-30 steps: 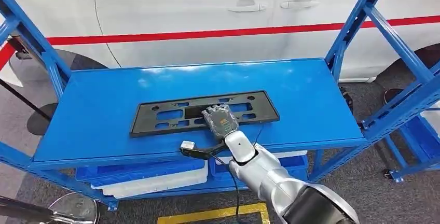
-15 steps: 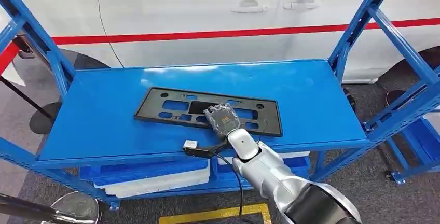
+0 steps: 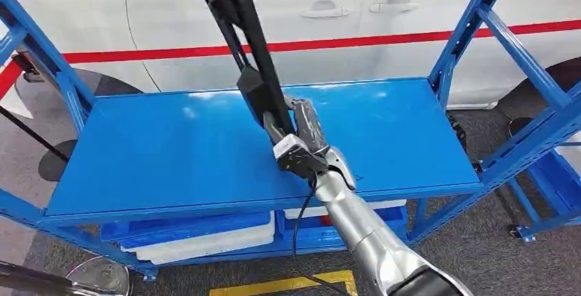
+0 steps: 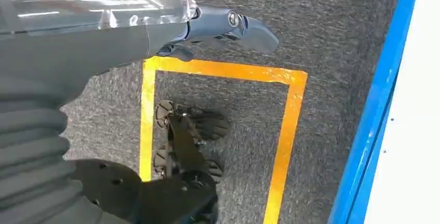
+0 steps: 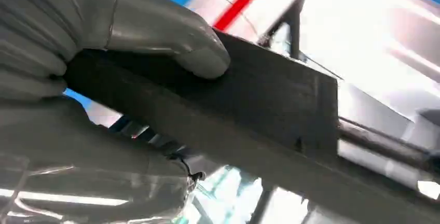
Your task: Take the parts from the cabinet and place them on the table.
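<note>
Gripping black part [image 3: 255,77] (seemingly a plate frame): right hand [image 3: 306,135] above shelf [image 3: 157,152].

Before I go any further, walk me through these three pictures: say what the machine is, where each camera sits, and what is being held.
This is a humanoid robot with two silver arms ending in fingered hands. One picture looks down from its head at a blue metal shelf in front of a white car. There the right hand grips a long black plastic panel, tilted up on end above the shelf. Another picture comes from a camera at the right wrist: its grey thumb presses on the same panel. The third comes from the left wrist, where the left hand hangs over grey carpet with yellow tape, holding nothing.
</note>
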Controlling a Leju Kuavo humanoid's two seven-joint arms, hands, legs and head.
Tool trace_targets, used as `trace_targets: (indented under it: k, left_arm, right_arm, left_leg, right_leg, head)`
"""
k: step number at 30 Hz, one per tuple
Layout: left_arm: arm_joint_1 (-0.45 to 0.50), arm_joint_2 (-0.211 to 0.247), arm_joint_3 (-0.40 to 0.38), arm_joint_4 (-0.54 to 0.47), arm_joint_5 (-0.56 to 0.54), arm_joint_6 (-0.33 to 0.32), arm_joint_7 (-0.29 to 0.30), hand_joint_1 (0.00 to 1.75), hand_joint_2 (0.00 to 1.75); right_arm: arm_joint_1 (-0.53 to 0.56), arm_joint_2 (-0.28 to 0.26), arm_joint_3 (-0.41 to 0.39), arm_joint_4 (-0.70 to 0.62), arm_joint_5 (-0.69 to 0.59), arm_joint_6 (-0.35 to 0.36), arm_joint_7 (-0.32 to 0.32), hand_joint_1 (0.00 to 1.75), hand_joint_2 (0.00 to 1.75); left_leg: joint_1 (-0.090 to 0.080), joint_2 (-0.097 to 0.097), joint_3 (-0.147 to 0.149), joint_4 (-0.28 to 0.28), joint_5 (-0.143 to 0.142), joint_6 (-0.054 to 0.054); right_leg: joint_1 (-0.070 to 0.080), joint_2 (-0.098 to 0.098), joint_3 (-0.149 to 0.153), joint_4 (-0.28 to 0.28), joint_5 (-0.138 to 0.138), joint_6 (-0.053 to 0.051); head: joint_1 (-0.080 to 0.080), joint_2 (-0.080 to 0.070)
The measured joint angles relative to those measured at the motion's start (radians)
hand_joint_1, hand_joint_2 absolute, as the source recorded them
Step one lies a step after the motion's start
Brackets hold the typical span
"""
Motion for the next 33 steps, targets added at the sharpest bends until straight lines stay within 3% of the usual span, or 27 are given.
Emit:
trace_targets:
  k: [2,4,5,8,9,11,13,14,18,19,20,21,23,24,25,26,28,29,30,33]
  left_arm:
    - [0.001,0.000,0.000,0.000,0.000,0.000,0.001,0.00,1.75]
    - [0.000,0.000,0.000,0.000,0.000,0.000,0.001,0.00,1.75]
    - [-0.001,0.000,0.000,0.000,0.000,-0.001,0.001,0.00,1.75]
    - [-0.002,0.000,0.000,0.000,0.000,-0.001,0.001,0.00,1.75]
    - [-0.002,0.000,0.000,0.000,0.000,-0.001,0.000,0.00,1.75]
    - [-0.002,0.000,0.000,0.000,0.000,-0.001,0.001,0.00,1.75]
    - [-0.004,0.000,0.000,0.000,0.000,-0.006,0.000,0.00,1.75]
    - [-0.005,-0.001,0.000,0.000,0.001,-0.012,0.000,0.00,1.75]
    - [-0.004,-0.001,0.000,0.000,0.008,-0.028,-0.002,0.00,1.75]
    - [-0.005,0.001,0.000,0.000,0.013,-0.030,-0.007,0.00,1.75]
    - [-0.005,0.001,0.000,0.000,0.015,-0.032,-0.015,0.00,1.75]
    - [-0.004,0.001,0.000,0.000,0.018,-0.032,-0.024,0.00,1.75]
    - [-0.002,0.002,0.000,0.000,0.022,-0.035,-0.034,0.00,1.75]
    - [-0.001,0.003,0.000,0.000,0.023,-0.038,-0.034,0.00,1.75]
    - [-0.002,0.006,0.000,0.000,0.023,-0.038,-0.032,0.00,1.75]
    - [-0.002,0.008,0.000,0.000,0.022,-0.036,-0.025,0.00,1.75]
    - [-0.003,0.012,0.000,0.000,0.022,-0.019,-0.001,0.00,1.75]
    - [-0.003,0.015,0.000,0.000,0.023,-0.007,0.008,0.00,1.75]
    - [-0.003,0.016,0.001,0.000,0.025,0.003,0.015,0.00,1.75]
    - [0.002,0.018,0.002,0.000,0.029,0.016,0.024,0.00,1.75]
  right_arm:
    - [0.016,-0.005,-0.002,-0.046,0.001,0.000,-0.001,1.75,1.75]
    - [0.031,-0.011,-0.008,-0.083,0.000,-0.003,-0.002,1.75,1.75]
    - [0.033,-0.014,-0.009,-0.097,0.000,-0.005,-0.004,1.75,1.75]
    - [0.046,-0.022,-0.015,-0.122,-0.002,-0.006,-0.004,1.75,1.75]
    - [0.053,-0.024,-0.016,-0.126,-0.003,-0.006,-0.004,1.75,1.75]
    - [0.061,-0.029,-0.017,-0.133,-0.010,-0.004,-0.007,1.75,1.75]
    - [0.067,-0.033,-0.019,-0.158,-0.106,0.049,-0.064,1.75,1.75]
    - [0.077,-0.043,-0.019,-0.208,-0.228,0.130,-0.082,1.75,1.75]
    - [0.135,-0.093,-0.021,-0.480,-0.677,0.483,-0.085,1.75,1.75]
    - [0.156,-0.100,-0.023,-0.564,-0.790,0.581,-0.082,1.75,1.75]
    - [0.178,-0.102,-0.023,-0.625,-0.852,0.645,-0.078,1.75,1.75]
    - [0.195,-0.105,-0.020,-0.701,-0.915,0.722,-0.070,1.75,1.75]
    - [0.224,-0.113,-0.001,-0.774,-0.969,0.793,-0.043,1.75,1.75]
    - [0.235,-0.118,0.013,-0.791,-0.990,0.813,-0.022,1.75,1.75]
    - [0.247,-0.124,0.025,-0.803,-1.012,0.831,-0.007,1.75,1.75]
    - [0.259,-0.129,0.036,-0.810,-1.028,0.848,-0.001,1.75,1.75]
    - [0.280,-0.141,0.055,-0.815,-1.031,0.888,-0.022,1.75,1.75]
    - [0.289,-0.146,0.063,-0.816,-1.026,0.898,-0.040,1.75,1.75]
    - [0.297,-0.150,0.068,-0.816,-1.021,0.904,-0.056,1.75,1.75]
    - [0.315,-0.161,0.082,-0.816,-1.013,0.909,-0.073,1.75,1.75]
  left_leg:
    - [-0.002,0.000,-0.005,0.002,0.002,0.008]
    - [0.004,0.001,-0.003,-0.009,0.011,0.025]
    - [0.004,0.001,-0.004,-0.010,0.013,0.029]
    - [0.001,0.002,-0.010,-0.009,0.013,0.033]
    - [0.001,0.002,-0.009,-0.009,0.013,0.033]
    - [0.001,0.000,-0.006,-0.008,0.011,0.033]
    - [0.000,-0.002,-0.001,-0.008,0.008,0.029]
    - [-0.002,-0.002,-0.004,-0.007,0.006,0.026]
    - [-0.006,-0.007,-0.007,-0.010,0.004,0.004]
    - [-0.006,-0.005,-0.011,-0.003,-0.006,-0.001]
    - [-0.005,0.001,-0.017,0.023,-0.026,-0.005]
    - [-0.004,0.001,-0.041,0.083,-0.063,-0.008]
    - [-0.003,0.002,-0.118,0.253,-0.139,-0.015]
    - [-0.003,0.002,-0.145,0.309,-0.153,-0.017]
    - [-0.003,0.002,-0.149,0.311,-0.140,-0.017]
    - [-0.003,0.002,-0.128,0.263,-0.106,-0.015]
    - [-0.003,0.002,-0.039,0.079,-0.018,-0.008]
    - [-0.004,0.003,-0.002,0.001,-0.007,-0.002]
    - [-0.010,0.001,0.001,-0.002,-0.001,0.004]
    - [-0.013,-0.001,-0.005,0.000,0.007,0.017]
  right_leg:
    - [-0.001,0.001,-0.002,-0.003,0.005,0.008]
    - [-0.005,0.001,-0.005,0.007,-0.006,0.022]
    - [-0.006,0.000,-0.022,0.043,-0.036,0.027]
    - [-0.009,0.000,-0.145,0.295,-0.148,0.037]
    - [-0.009,0.000,-0.164,0.331,-0.149,0.037]
    - [-0.009,0.000,-0.136,0.261,-0.090,0.033]
    - [-0.007,0.000,-0.045,0.071,0.004,0.021]
    - [-0.003,0.002,-0.016,0.008,0.008,0.012]
    - [0.003,-0.001,-0.020,-0.001,0.006,0.000]
    - [-0.010,-0.004,-0.013,-0.011,0.010,-0.007]
    - [-0.009,-0.005,-0.009,-0.014,0.008,-0.012]
    - [-0.009,-0.007,-0.006,-0.014,0.006,-0.018]
    - [-0.006,-0.007,-0.003,-0.012,0.005,-0.022]
    - [-0.006,-0.006,-0.003,-0.010,0.006,-0.022]
    - [-0.006,-0.004,-0.003,-0.009,0.005,-0.022]
    - [-0.006,-0.003,-0.003,-0.007,0.005,-0.022]
    - [-0.005,-0.003,-0.003,-0.004,0.003,-0.019]
    - [-0.005,-0.004,-0.004,0.000,0.002,-0.016]
    - [0.002,-0.003,-0.007,0.005,0.002,-0.011]
    - [-0.001,-0.003,-0.008,0.000,0.012,0.006]
  head:
    - [0.000,0.000]
    - [0.000,0.000]
    - [0.000,0.000]
    - [0.000,0.000]
    - [0.000,0.000]
    - [0.000,0.000]
    - [0.000,0.000]
    - [0.000,0.000]
    - [0.000,0.000]
    - [0.000,0.000]
    - [0.000,0.000]
    - [0.000,0.000]
    - [0.000,0.000]
    - [0.000,0.000]
    - [0.000,0.000]
    - [0.000,0.000]
    - [0.000,0.000]
    - [0.000,0.000]
    - [0.000,0.000]
    - [0.000,0.000]
